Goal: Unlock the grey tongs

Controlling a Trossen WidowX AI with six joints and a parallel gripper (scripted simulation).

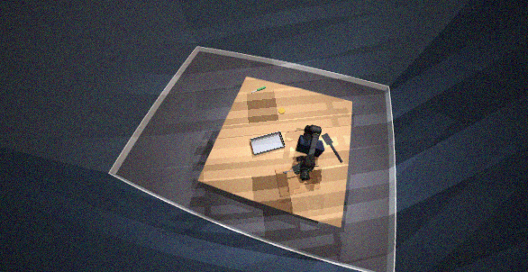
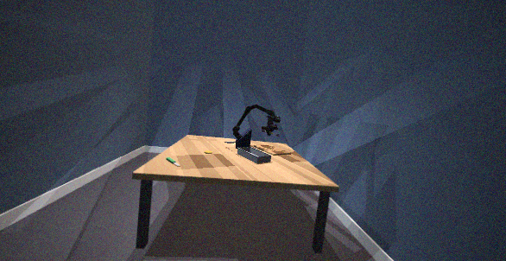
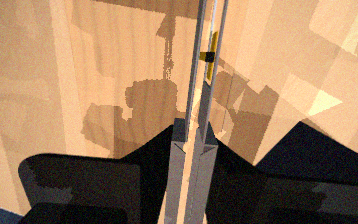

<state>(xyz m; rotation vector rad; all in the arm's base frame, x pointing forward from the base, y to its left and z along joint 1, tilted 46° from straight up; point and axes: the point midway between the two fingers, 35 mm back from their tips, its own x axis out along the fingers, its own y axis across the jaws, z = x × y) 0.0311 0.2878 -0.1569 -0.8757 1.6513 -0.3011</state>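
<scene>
My gripper [image 1: 304, 176] [image 2: 270, 130] [image 3: 193, 146] is shut on the grey tongs [image 3: 203, 172] and holds them above the table. In the wrist view the two tong arms run close together with a narrow gap, away from the fingers to the top edge. A yellow and black lock piece [image 3: 210, 56] sits between them near the top. The far end is out of frame, and whether the lock is released cannot be told. The wooden board [image 1: 283, 188] [image 2: 281, 152] lies flat below the gripper. The roasting tin [image 1: 253, 149] [image 2: 248, 155] stands beside the board.
A dark blue angular block [image 1: 318, 149] [image 2: 244, 140] [image 3: 310, 152] stands near the arm. A black spatula [image 1: 334, 149] lies beyond it. A yellow disc [image 1: 281, 111] [image 2: 208, 152] and a green-handled tool [image 1: 260, 89] [image 2: 171, 161] lie farther off on the table.
</scene>
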